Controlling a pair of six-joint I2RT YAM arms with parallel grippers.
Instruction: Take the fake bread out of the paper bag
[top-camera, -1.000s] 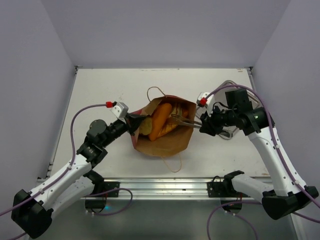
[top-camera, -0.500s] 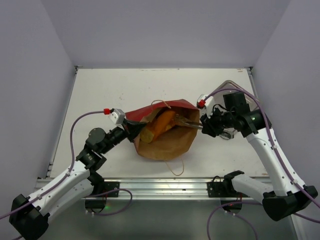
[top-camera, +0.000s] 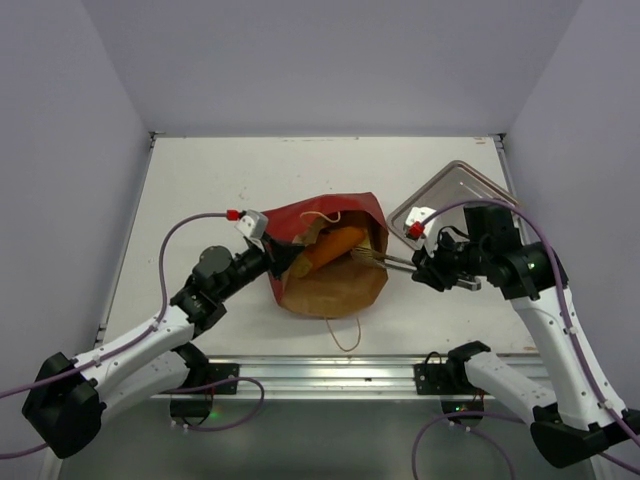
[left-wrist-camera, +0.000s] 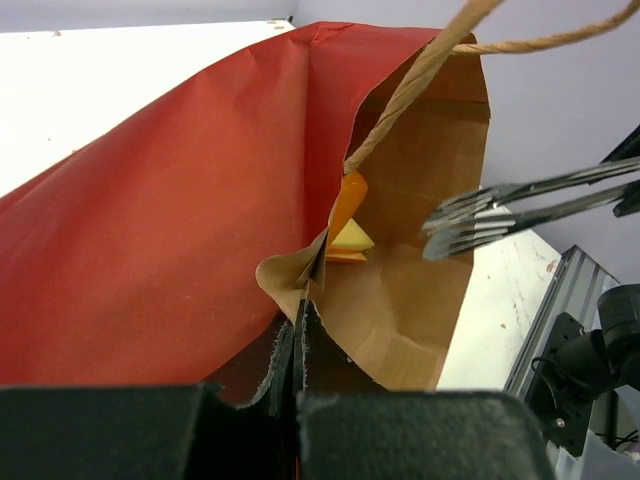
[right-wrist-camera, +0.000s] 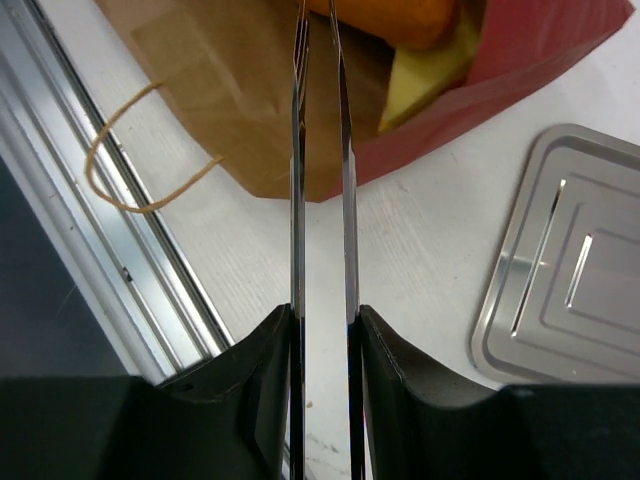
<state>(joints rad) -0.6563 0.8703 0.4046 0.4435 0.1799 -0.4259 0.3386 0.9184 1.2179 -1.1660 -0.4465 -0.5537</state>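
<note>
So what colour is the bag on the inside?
Brown; the paper bag shows it best in the left wrist view.
</note>
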